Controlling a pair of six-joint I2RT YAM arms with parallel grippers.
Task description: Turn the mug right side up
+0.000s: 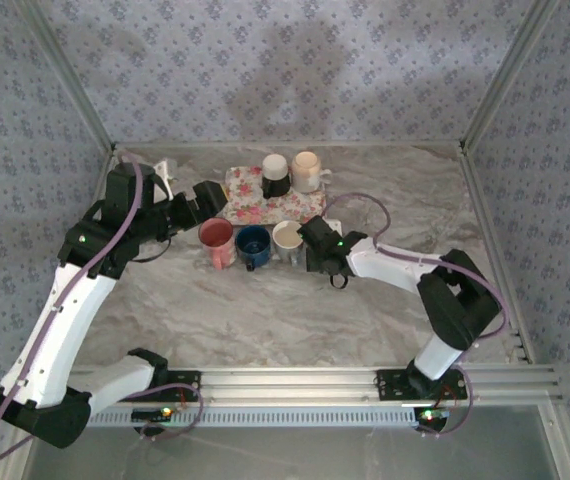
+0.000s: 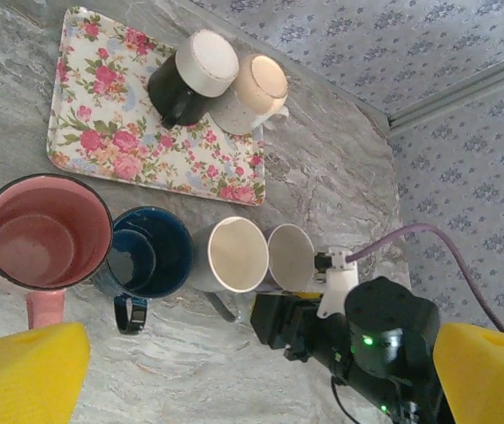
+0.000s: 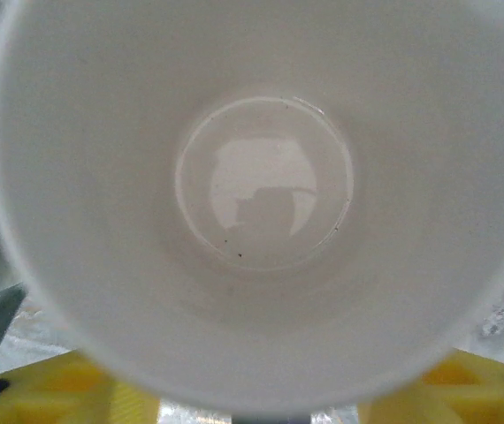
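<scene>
4 mugs [image 2: 234, 254] line up before a tray [image 2: 93, 115] bearing 2 cups [image 2: 208, 66].

No legible text or labels on anything.

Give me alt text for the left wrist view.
Four upright mugs line the marble table: pink mug, blue mug, white mug, pale mug. Behind, a floral tray holds a black mug and a cream mug, both inverted.

Top camera looks down on the whole desk [image 1: 265, 300] from behind. Left wrist, nearer, shares its tray [image 2: 102, 124] and mugs [image 2: 44, 234]. Right wrist peers close into one mug [image 3: 261, 203].
</scene>
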